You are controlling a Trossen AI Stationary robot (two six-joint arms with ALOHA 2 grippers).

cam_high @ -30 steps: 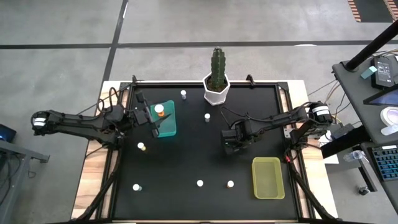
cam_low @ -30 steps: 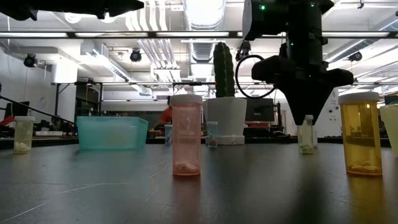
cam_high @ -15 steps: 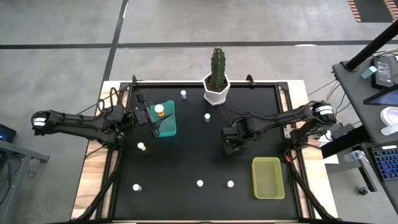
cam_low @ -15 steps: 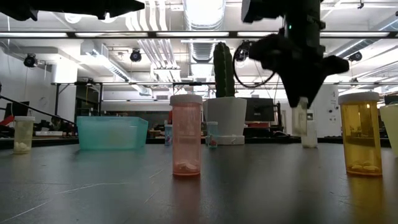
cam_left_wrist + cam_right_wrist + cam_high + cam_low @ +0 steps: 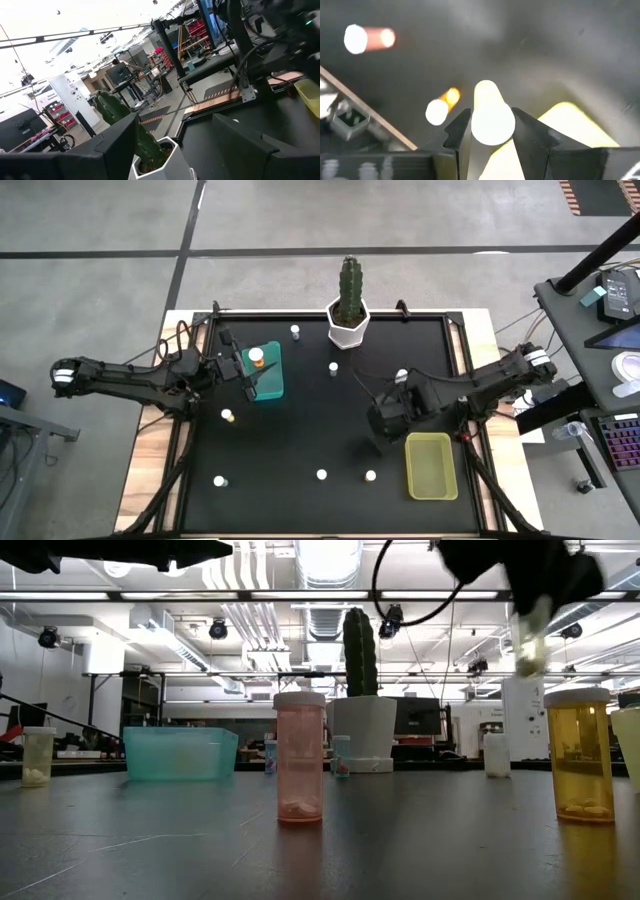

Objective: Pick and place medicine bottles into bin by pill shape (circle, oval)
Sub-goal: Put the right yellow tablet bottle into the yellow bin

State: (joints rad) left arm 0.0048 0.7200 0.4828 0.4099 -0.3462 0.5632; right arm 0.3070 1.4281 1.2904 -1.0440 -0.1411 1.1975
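Note:
My right gripper (image 5: 384, 420) is shut on a small white-capped medicine bottle (image 5: 492, 122) and holds it well above the table (image 5: 530, 640), beside the yellow bin (image 5: 431, 465), whose near end shows under the fingers (image 5: 570, 125). An orange bottle (image 5: 257, 357) lies in the teal bin (image 5: 268, 372). Over that bin's edge my left gripper (image 5: 250, 385) hangs open with nothing in it. Several more bottles stand on the black mat: one (image 5: 401, 376) by the right arm, a pink one (image 5: 299, 760) and an amber one (image 5: 579, 755) near the front.
A cactus in a white hexagonal pot (image 5: 348, 320) stands at the back middle of the mat. Loose bottles (image 5: 321, 474) (image 5: 370, 476) (image 5: 219, 480) dot the front, others (image 5: 294, 331) (image 5: 333, 367) the back. A desk with equipment (image 5: 610, 340) is off to the right.
The right gripper has lifted its bottle off the mat and carried it toward the yellow bin, uncovering another bottle that stood behind it. The left arm has not moved.

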